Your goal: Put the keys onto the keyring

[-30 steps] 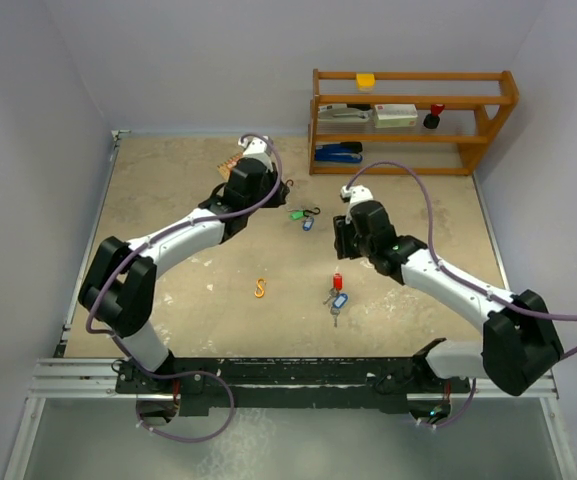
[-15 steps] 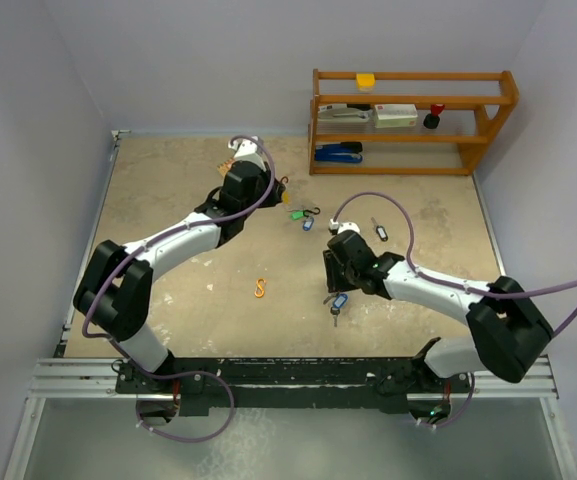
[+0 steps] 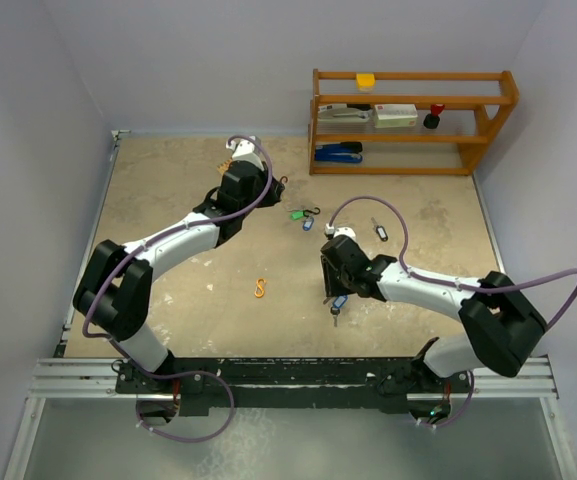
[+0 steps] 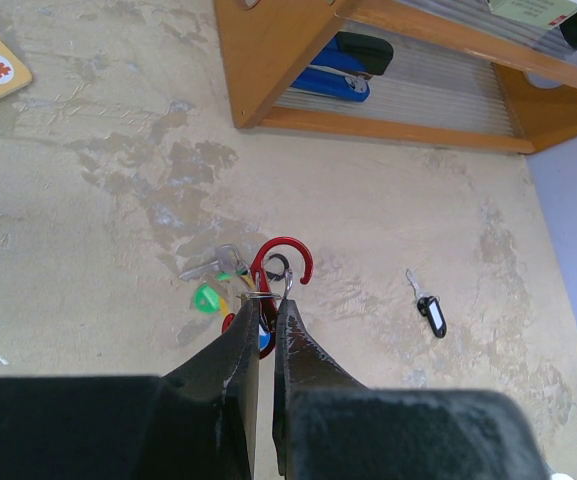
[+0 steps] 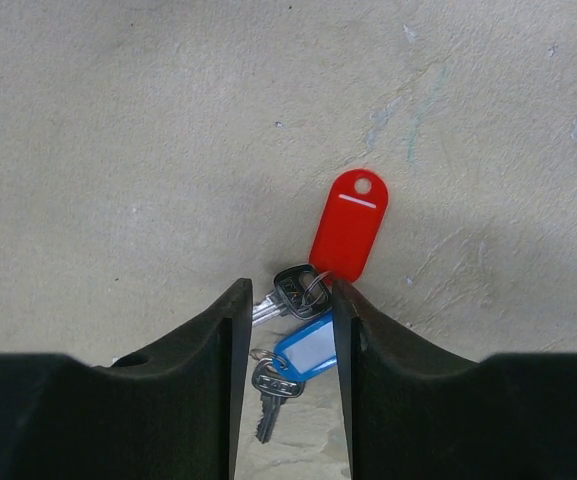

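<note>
White shells cover the left arm [image 3: 183,240] and the right arm [image 3: 430,290], broken by bulky black joint housings; a purple-grey cable [image 3: 368,203] loops along each; the left claw [image 4: 266,305] and the right claw [image 5: 288,290] have matte black, tapering fingers [image 5: 208,345]

Tagged silver keys in three places on the table, with the keyring held in closed jaws.
A small silver key with a red oblong plastic tag [image 5: 348,225] and a silver key with a blue tag [image 5: 306,345] lie flat and touching, right of the table's middle towards its near edge, between the parted jaws of the right gripper [image 5: 290,290]. A black-tagged key [image 4: 428,312] lies alone towards the far right corner. The green-tagged keys [image 4: 206,298] lie mid-table. The red hook-shaped metal keyring [image 4: 286,258] is pinched by the left gripper [image 4: 266,305], just in front of them.
</note>
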